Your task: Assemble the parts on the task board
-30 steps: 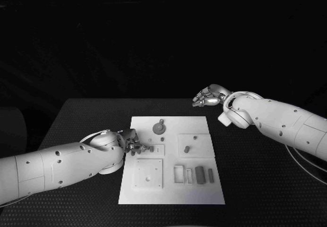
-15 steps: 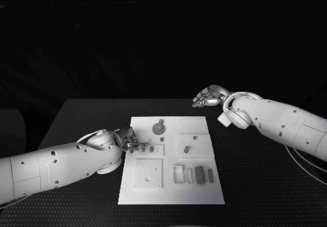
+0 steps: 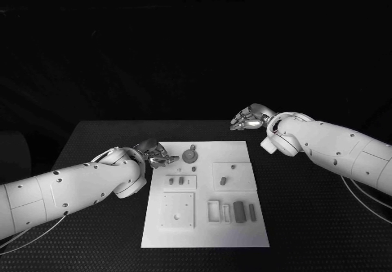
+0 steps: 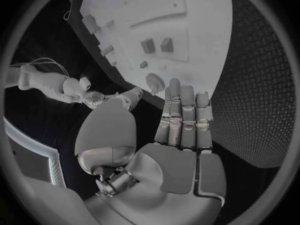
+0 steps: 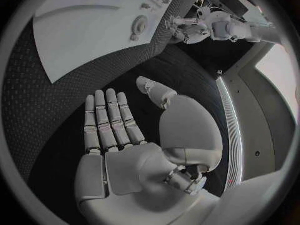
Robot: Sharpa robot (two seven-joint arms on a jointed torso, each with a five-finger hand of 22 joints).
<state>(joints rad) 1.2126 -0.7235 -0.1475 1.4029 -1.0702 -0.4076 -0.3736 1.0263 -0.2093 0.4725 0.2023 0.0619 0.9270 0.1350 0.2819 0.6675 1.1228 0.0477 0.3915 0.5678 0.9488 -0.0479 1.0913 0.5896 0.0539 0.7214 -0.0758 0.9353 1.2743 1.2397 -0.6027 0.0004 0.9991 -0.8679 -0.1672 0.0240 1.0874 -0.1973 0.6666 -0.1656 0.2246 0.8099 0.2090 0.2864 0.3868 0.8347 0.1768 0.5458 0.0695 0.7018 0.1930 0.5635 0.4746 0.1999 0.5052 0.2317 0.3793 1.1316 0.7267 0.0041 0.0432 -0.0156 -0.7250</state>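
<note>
The white task board [image 3: 205, 235] lies in the middle of the black table. On it are a round part [image 3: 190, 154] near the far edge, two small parts [image 3: 175, 181] side by side in a small recessed plate, and a short part [image 3: 223, 179] on the square plate to their right. My left hand [image 3: 155, 154] hovers at the board's far left edge beside the round part, with its fingers [image 4: 182, 116] straight and nothing in them. My right hand [image 3: 249, 118] is beyond the board's far right corner, its palm [image 5: 134, 170] flat and holding nothing.
A square plate with small holes [image 3: 177, 208] sits at the board's near left. Several narrow slots and dark bars [image 3: 238, 210] lie at its near right. Black table surface [image 3: 318, 226] surrounds the board on all sides.
My left hand has moved forward from over the small recessed plate to the board's far left edge, uncovering the two small parts there. My right arm has stayed still.
</note>
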